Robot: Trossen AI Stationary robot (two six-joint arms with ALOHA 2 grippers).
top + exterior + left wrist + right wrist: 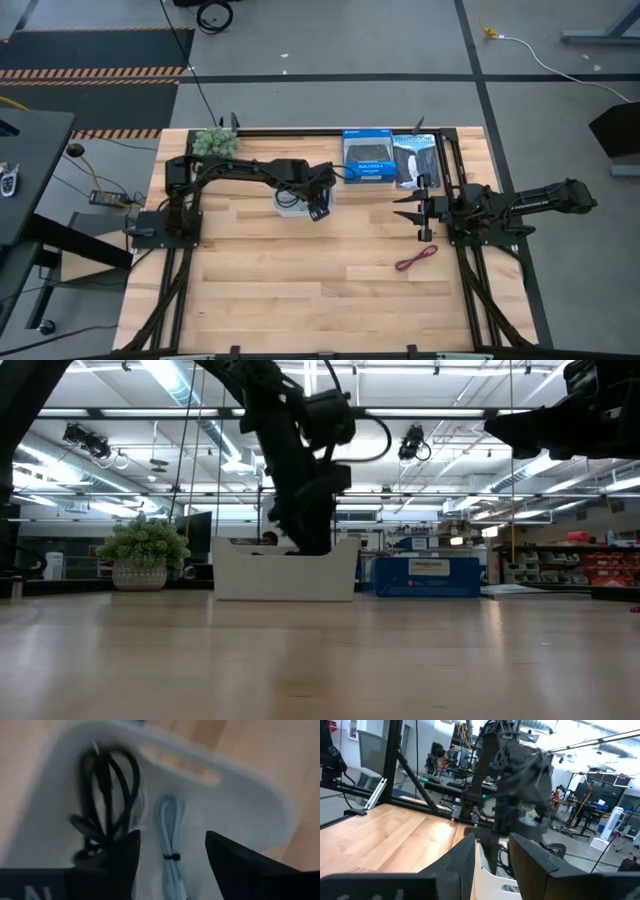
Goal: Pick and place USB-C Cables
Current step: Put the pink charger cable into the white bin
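Inside the white bin [260,805]: a black cable [107,795] in loose loops and a light blue-grey cable [171,835] folded long and tied with a dark band lie side by side on the floor of the bin, not touching; a bit of white cable may sit between them, too blurred to tell.
Bin position: toward the far middle of the wooden table [300,290], just to the left of the blue box [367,157].
Left gripper [170,857]: lowered into the bin's open top, jaws apart, straddling the blue-grey cable without gripping it; the black cable lies by one finger.
Dark red cable [416,260]: loose on bare wood near the right side, in front of the right gripper, well apart from the bin.
Right gripper [408,208]: held above the table at the right edge, pointing toward the bin, jaws apart and holding nothing.
Open room: the near half of the table is bare wood; black frame rails run along both sides and the far edge.
Other things: a flat Yellowstone book lies just beside the blue box at the far edge, a potted plant [215,142] at the far left corner.
In the way: the left arm crosses over the bin.
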